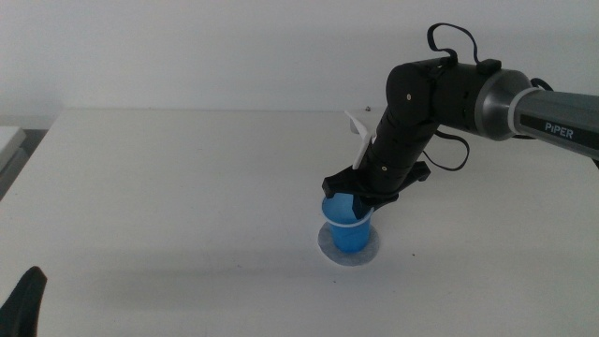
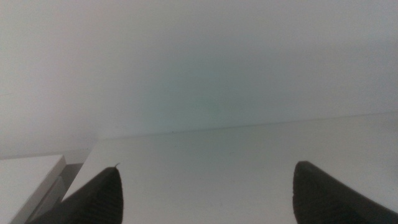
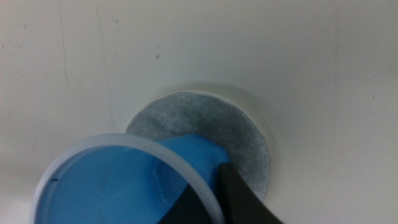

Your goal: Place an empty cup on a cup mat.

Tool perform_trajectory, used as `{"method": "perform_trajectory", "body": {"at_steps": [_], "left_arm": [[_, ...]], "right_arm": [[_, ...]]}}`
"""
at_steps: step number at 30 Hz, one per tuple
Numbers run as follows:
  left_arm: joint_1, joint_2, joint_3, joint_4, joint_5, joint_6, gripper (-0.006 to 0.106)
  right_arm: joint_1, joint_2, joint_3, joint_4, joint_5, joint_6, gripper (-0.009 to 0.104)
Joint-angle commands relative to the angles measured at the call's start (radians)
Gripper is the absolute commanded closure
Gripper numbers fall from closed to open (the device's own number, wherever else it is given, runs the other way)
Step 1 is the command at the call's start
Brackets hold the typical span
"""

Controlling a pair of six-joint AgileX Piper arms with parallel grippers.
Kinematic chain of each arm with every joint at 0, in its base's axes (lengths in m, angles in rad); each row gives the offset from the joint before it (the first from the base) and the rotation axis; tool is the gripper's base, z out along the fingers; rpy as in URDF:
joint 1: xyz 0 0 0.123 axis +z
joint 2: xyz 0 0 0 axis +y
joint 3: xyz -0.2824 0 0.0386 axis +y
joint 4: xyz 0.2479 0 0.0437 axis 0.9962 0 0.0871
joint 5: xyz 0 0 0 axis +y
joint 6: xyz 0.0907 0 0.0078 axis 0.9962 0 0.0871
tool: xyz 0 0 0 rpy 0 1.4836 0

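The blue cup (image 1: 347,223) is upright over the round grey cup mat (image 1: 348,249), its base at or just above the disc. My right gripper (image 1: 359,194) comes down from the right and is shut on the cup's rim. In the right wrist view the cup (image 3: 118,186) with its pale rim fills the near side. One jaw sits outside the wall and one inside, so the right gripper (image 3: 211,202) pinches the wall. The speckled mat (image 3: 211,121) lies under the cup's base. The cup looks empty. My left gripper (image 1: 24,301) waits at the table's near left, open and empty (image 2: 205,174).
The white table (image 1: 187,187) stretches around the mat. Its left edge runs near a pale block (image 1: 9,140) at the far left, which also shows in the left wrist view (image 2: 25,177). A blank wall stands behind.
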Motion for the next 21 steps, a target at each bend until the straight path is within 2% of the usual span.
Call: {"method": "perform_trajectory", "body": {"at_steps": [1, 5, 9, 10, 13, 16, 21], "left_arm": [[-0.002, -0.004, 0.000, 0.000, -0.005, -0.003, 0.007], [-0.002, -0.004, 0.000, 0.000, -0.005, -0.003, 0.007], [-0.002, -0.004, 0.000, 0.000, -0.005, -0.003, 0.007], [-0.002, -0.004, 0.000, 0.000, -0.005, -0.003, 0.007], [-0.002, -0.004, 0.000, 0.000, -0.005, -0.003, 0.007], [-0.002, -0.004, 0.000, 0.000, -0.005, -0.003, 0.007], [-0.002, -0.004, 0.000, 0.000, -0.005, -0.003, 0.007]], "right_arm": [[0.003, -0.005, 0.001, -0.017, -0.004, 0.003, 0.095], [0.003, -0.011, -0.006, -0.021, 0.015, 0.003, 0.081], [0.003, -0.043, -0.006, -0.021, 0.027, -0.024, 0.051], [0.003, -0.079, -0.006, -0.021, 0.034, -0.043, 0.038], [-0.006, -0.166, -0.011, -0.025, 0.034, -0.069, 0.024], [-0.042, -0.286, -0.024, -0.032, 0.039, -0.071, 0.016], [-0.173, -0.500, -0.017, -0.032, 0.041, -0.068, 0.015]]}}
